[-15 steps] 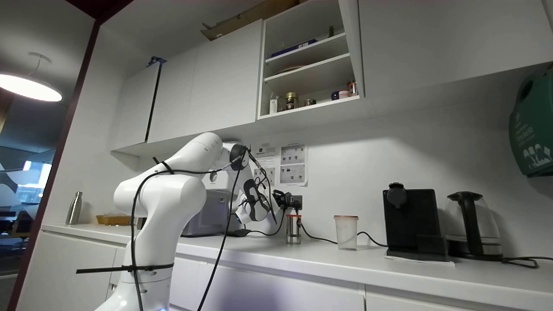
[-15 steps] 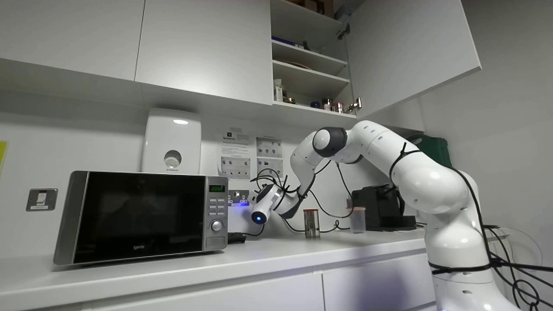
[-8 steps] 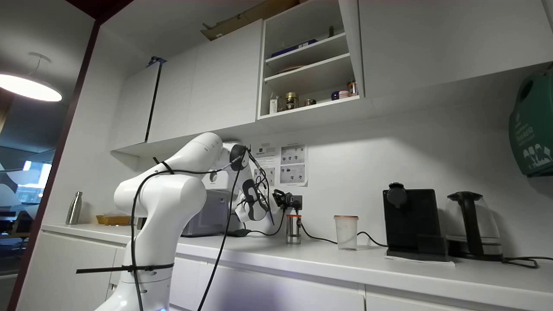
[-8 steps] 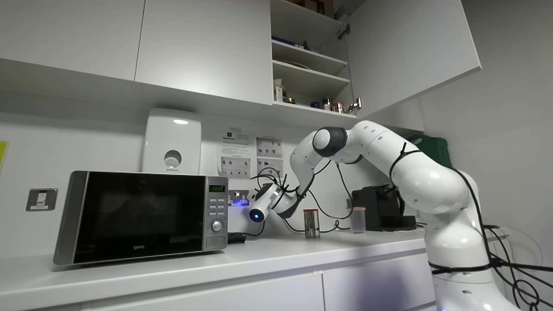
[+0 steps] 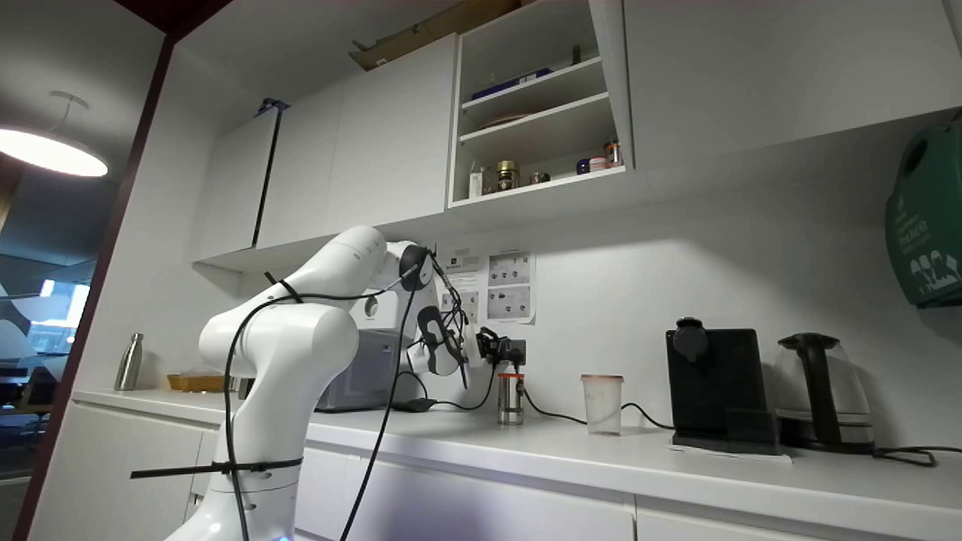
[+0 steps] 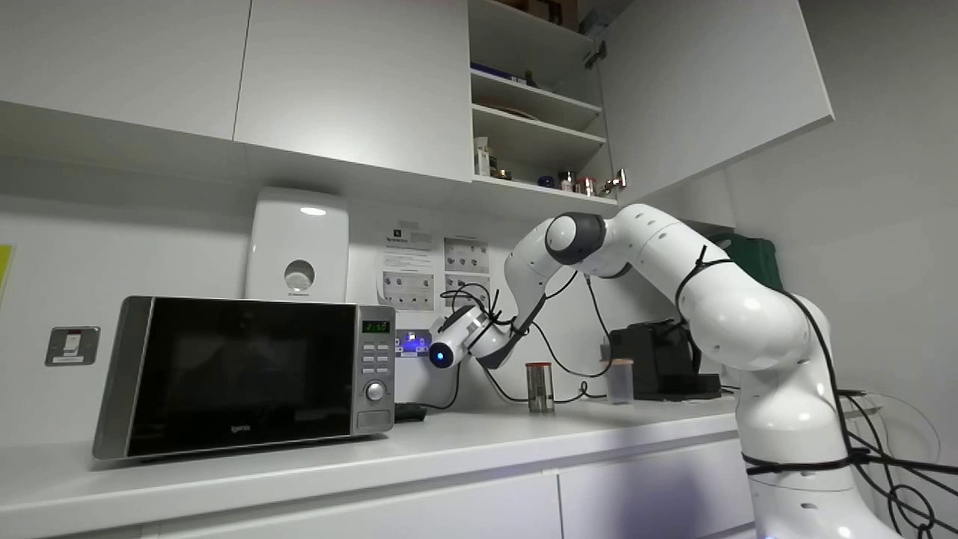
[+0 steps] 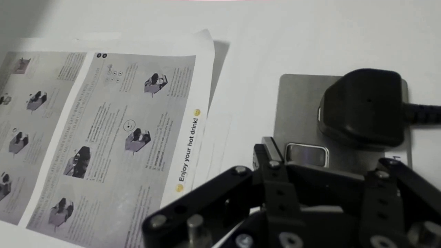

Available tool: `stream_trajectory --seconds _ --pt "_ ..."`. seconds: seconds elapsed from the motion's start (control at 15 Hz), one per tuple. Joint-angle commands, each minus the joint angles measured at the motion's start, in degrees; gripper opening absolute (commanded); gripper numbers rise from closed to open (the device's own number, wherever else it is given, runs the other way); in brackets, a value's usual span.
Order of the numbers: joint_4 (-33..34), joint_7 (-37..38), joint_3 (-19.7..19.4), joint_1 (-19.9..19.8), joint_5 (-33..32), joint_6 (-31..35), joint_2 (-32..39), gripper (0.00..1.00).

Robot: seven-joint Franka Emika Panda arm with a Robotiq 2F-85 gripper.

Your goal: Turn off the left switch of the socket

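Jaws drawn fully together before the socket (image 7: 299, 110); nothing seen held.
In the wrist view a framed rocker (image 7: 306, 155), perhaps the left switch, shows just above the jaws and left of their midline, long side across the view, below and left of the plug (image 7: 365, 106). Contact cannot be told.

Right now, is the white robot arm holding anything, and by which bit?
Nothing I can see: its black jointed fingers are shut, with the chunky black plug outside them.
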Motion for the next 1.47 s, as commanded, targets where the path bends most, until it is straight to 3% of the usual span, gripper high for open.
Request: stream_trajectory --seconds 0.0,0.33,1.0,1.4 --pt "-0.9 -0.5 -1.4 1.3 -2.4 0.7 -1.3 0.00" --pt "-1.2 0.7 -2.9 1.9 -9.6 -1.6 0.3 0.00" --pt "-7.3 1.3 -1.8 2.2 -12.9 -4.6 1.2 0.00" --pt "-7.5 1.1 -1.9 2.5 -14.7 -6.9 1.1 0.00"
